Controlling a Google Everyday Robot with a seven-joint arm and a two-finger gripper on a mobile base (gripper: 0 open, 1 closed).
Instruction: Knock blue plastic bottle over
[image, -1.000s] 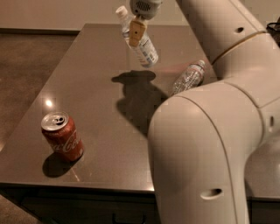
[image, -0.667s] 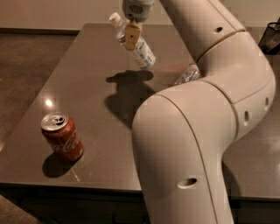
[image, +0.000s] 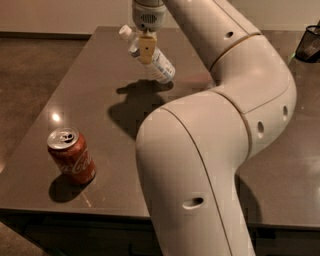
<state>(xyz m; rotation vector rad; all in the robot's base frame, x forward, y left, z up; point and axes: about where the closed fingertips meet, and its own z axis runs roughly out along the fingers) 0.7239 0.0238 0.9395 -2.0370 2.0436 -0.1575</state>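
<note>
The blue plastic bottle (image: 159, 66) has a white cap and a pale blue-and-white label. It leans steeply over the far middle of the table, cap up and to the left, base down and to the right, above its own shadow. My gripper (image: 146, 48) comes down from the top edge and sits right against the bottle's upper part, just below the cap. My large white arm (image: 225, 125) fills the middle and right of the view.
A red cola can (image: 71, 156) stands upright near the table's (image: 75, 100) front left edge. A black mesh basket (image: 309, 42) sits at the far right. The arm hides the table behind it.
The gripper and the tilted bottle have shifted slightly left and down. The arm's elbow has swung left and now hides the small clear bottle that lay at the right.
</note>
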